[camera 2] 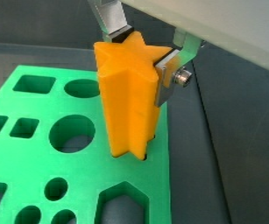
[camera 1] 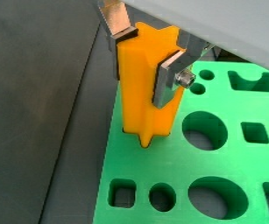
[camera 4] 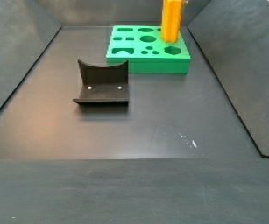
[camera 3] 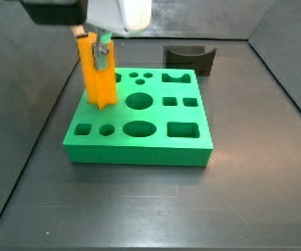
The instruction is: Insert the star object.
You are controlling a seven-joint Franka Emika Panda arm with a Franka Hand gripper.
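Note:
My gripper (camera 1: 148, 54) is shut on the star object (camera 1: 143, 92), a long bright orange peg with ridged star-profile sides, held upright. The silver fingers (camera 2: 168, 72) clamp its upper part in both wrist views. Its lower end meets the top of the green block (camera 1: 137, 171) close to one edge; whatever lies under it is hidden. In a side view the gripper (camera 3: 98, 44) holds the peg (camera 3: 98, 76) over the block's left side (camera 3: 139, 152). In a side view the peg (camera 4: 172, 19) stands on the block (camera 4: 148, 66), with the gripper out of frame.
The green block (camera 2: 10, 105) has several round, square and other shaped holes. The dark fixture (camera 3: 189, 59) stands on the floor beside the block and also shows in a side view (camera 4: 102, 85). Dark walls ring the floor.

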